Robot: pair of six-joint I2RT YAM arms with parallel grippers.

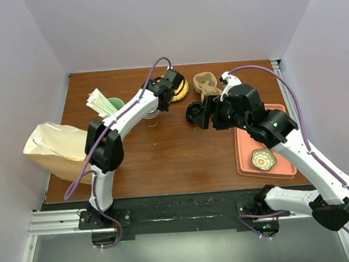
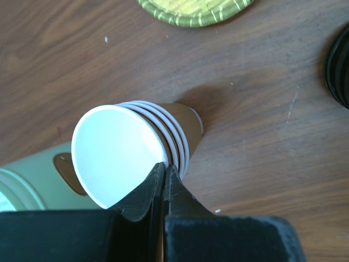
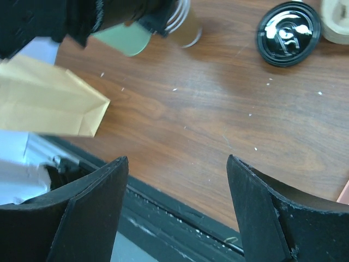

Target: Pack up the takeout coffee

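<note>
Where the left arm reaches across the tabletop, the takeout coffee shows as a brown kraft-paper cup. Its mouth opens onto a white inside, with several rolled white rims nested one under another. In the top view the arm covers most of it, and in the right wrist view its upper part is lost behind a dark blur. Its foot rests on the wood, just beside the pale green cup. The left gripper is clenched on the near lip, one finger inside and one outside. The right gripper hangs spread and grasps nothing, well apart from the cup and near a loose black lid.
</note>
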